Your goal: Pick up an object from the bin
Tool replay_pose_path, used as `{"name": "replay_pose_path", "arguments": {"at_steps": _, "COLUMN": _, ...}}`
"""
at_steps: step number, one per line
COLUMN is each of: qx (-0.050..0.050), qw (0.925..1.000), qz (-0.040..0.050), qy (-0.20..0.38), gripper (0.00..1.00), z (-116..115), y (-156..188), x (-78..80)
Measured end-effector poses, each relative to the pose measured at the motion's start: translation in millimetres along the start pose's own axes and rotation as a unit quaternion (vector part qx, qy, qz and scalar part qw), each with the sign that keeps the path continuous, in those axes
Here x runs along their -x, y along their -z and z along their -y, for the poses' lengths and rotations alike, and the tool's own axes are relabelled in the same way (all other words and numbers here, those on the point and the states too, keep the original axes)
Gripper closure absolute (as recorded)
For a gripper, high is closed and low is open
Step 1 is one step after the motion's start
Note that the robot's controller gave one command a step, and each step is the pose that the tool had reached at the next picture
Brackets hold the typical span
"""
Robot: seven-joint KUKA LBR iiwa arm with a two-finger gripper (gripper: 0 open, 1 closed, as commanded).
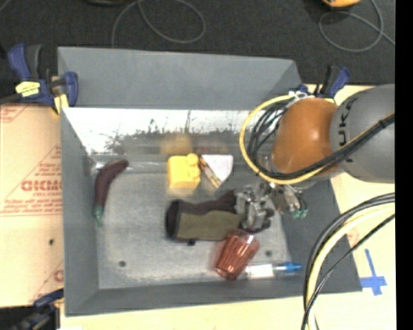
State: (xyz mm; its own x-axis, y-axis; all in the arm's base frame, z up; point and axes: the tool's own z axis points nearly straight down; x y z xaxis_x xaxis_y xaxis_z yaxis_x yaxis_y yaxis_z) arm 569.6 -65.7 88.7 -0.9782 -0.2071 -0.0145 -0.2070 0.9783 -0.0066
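Note:
My gripper (pixel 256 210) hangs low at the right side of the bin. It is at the right end of a dark olive and black sock (pixel 199 224) that lies flat across the bin's middle. Just below the gripper, a red see-through ribbed cup (pixel 234 254) lies on its side, touching the sock's lower right corner. A white pen with a blue cap (pixel 272 271) lies along the front wall, right of the cup.
A yellow block (pixel 183 171) and a white wedge with a brown strip (pixel 215 168) sit near the back wall. A dark purple toy eggplant (pixel 105 184) lies at the left. The arm's orange cover and cables hang over the right rim.

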Motion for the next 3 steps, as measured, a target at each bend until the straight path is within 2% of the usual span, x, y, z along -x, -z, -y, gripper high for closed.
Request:
{"name": "replay_pose_path", "arguments": {"at_steps": 1, "qx": -0.001, "qw": 0.9994, "qz": 0.0018, "qy": 0.034, "gripper": 1.00, "z": -9.4, "y": -9.9, "x": -51.3}}
{"name": "replay_pose_path", "arguments": {"at_steps": 2, "qx": 0.001, "qw": 0.9997, "qz": -0.0043, "qy": 0.026, "gripper": 1.00, "z": -13.1, "y": 26.9, "x": -49.6}}
{"name": "replay_pose_path", "arguments": {"at_steps": 3, "qx": 0.000, "qw": 0.9996, "qz": -0.0003, "qy": 0.027, "gripper": 1.00, "z": -15.6, "y": 88.0, "x": -47.1}}
